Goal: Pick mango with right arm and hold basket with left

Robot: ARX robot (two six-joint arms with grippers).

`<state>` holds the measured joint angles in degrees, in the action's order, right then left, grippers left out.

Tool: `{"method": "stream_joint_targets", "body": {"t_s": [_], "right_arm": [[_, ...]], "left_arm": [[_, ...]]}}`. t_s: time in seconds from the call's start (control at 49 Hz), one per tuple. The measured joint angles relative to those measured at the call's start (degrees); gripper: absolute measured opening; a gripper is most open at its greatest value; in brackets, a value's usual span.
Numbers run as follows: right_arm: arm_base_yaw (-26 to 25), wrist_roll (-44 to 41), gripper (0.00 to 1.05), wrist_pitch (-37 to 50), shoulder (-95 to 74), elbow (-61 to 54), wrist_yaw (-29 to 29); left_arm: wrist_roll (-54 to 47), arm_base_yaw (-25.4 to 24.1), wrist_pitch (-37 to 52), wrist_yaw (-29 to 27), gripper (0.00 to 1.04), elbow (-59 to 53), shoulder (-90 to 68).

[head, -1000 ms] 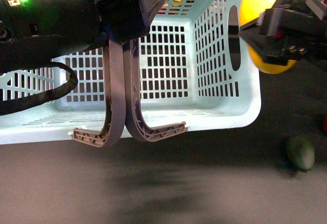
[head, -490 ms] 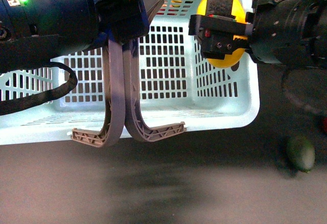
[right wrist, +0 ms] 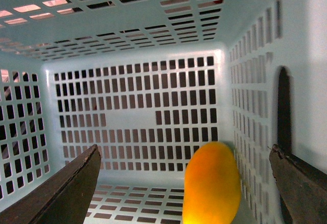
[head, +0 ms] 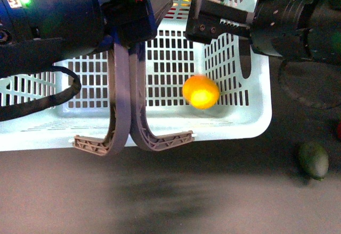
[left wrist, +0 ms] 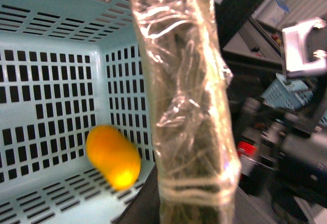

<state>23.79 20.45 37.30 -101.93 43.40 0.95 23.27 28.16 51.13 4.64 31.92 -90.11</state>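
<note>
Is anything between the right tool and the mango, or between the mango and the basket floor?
Nothing visible. The mango, blurred, is inside the basket low by its floor, below the open right tool. Only open air shows between tool and fruit, and nothing else lies in the visible part of the basket.

bench: dark grey and smooth
green fruit: lies on the bench, far below the right jaws, near a corner of the basket

One turquoise basket. One orange mango inside. One dark green fruit on the table. Two robot arms: left arm, right arm.
</note>
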Motion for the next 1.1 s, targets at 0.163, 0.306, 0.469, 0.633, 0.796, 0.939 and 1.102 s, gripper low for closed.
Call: {"method": "stream_joint_targets", "body": {"t_s": [0.163,0.306,0.469,0.633,0.796,0.939,1.102], "right_arm": [[-1.2,0.5,0.97,0.9,9.5,-6.3,-1.0],[-2.8,1.4,0.97,0.3,16.8,-11.1,-2.5],[-5.4,3.8,0.97,-3.1,31.3,-22.2,-5.7],[-6.1,4.3,0.97,-8.5,44.3,-31.2,-14.9],[-4.6,4.2,0.97,-13.3,53.5,-35.5,-19.5],[-4.5,4.2,0.97,-13.3,54.0,-35.5,-19.5],[-4.5,4.2,0.97,-13.3,54.0,-35.5,-19.5]], "left_arm": [[0.2,0.1,0.0,-0.4,0.08,0.0,-0.3],[0.0,0.1,0.0,-0.3,0.08,0.0,-0.3],[0.3,0.1,0.0,-0.1,0.08,0.0,-0.3],[0.3,0.1,0.0,-0.1,0.08,0.0,-0.3],[0.3,0.0,0.0,-0.2,0.08,0.0,-0.3],[0.2,0.1,0.0,-0.1,0.08,0.0,-0.3],[0.3,0.1,0.0,-0.1,0.08,0.0,-0.3]]}}
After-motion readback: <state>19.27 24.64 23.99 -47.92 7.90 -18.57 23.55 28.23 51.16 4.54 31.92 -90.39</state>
